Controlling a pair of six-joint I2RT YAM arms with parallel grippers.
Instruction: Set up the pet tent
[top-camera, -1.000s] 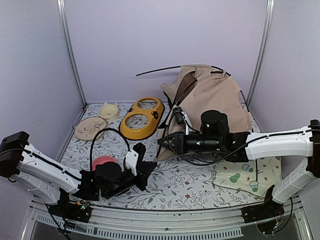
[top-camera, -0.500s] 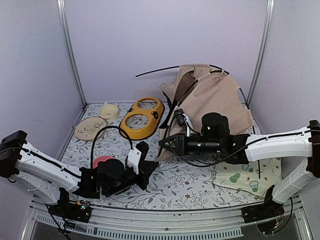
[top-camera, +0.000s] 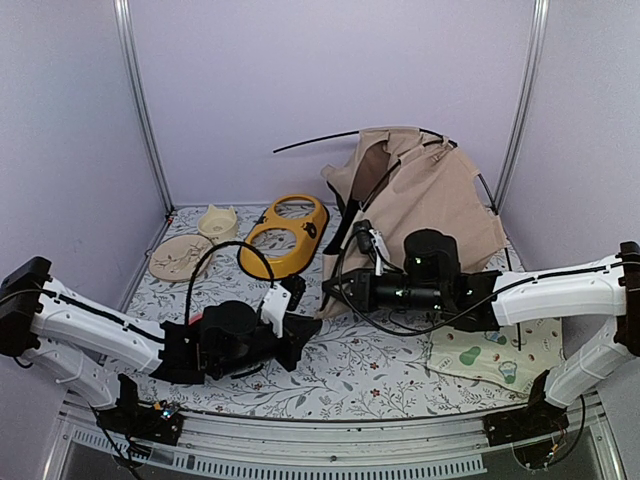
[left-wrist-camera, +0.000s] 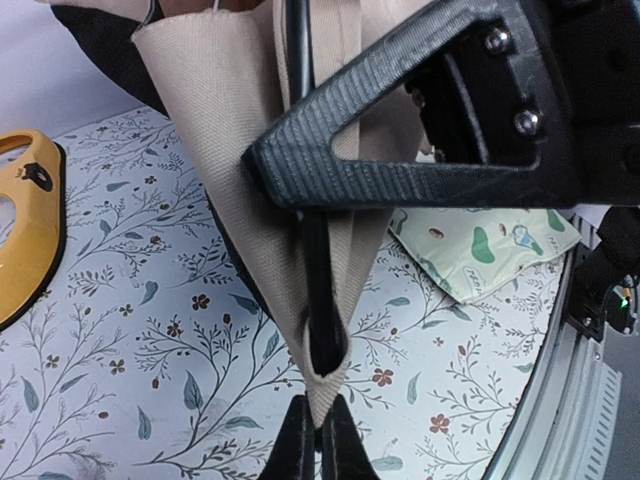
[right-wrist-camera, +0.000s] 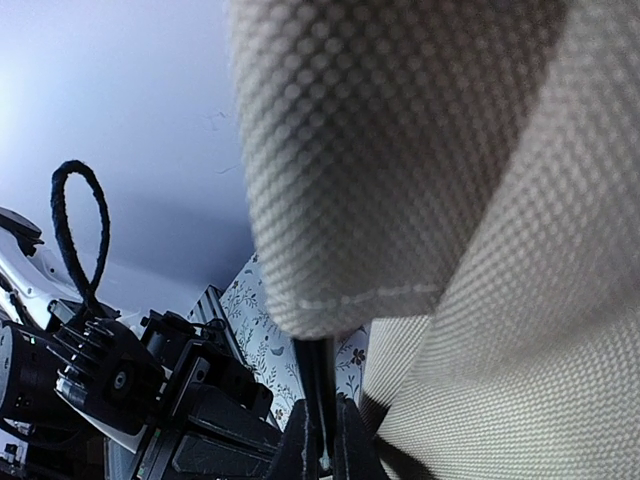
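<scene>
Both shut: left gripper (left-wrist-camera: 318, 445) pinches pet tent (left-wrist-camera: 215, 150) corner; right gripper (right-wrist-camera: 322, 445) clamps black pole (left-wrist-camera: 316, 290) just beyond; pole runs upward, away.

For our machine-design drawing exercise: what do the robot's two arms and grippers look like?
The left arm and right arm have white shells and black joints. The left gripper and right gripper are black; one finger of the right is a ribbed triangle. A black cable loops over the left arm.

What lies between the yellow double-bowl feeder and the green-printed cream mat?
A corner of the tan fabric pet tent, seen in the left wrist view.
</scene>
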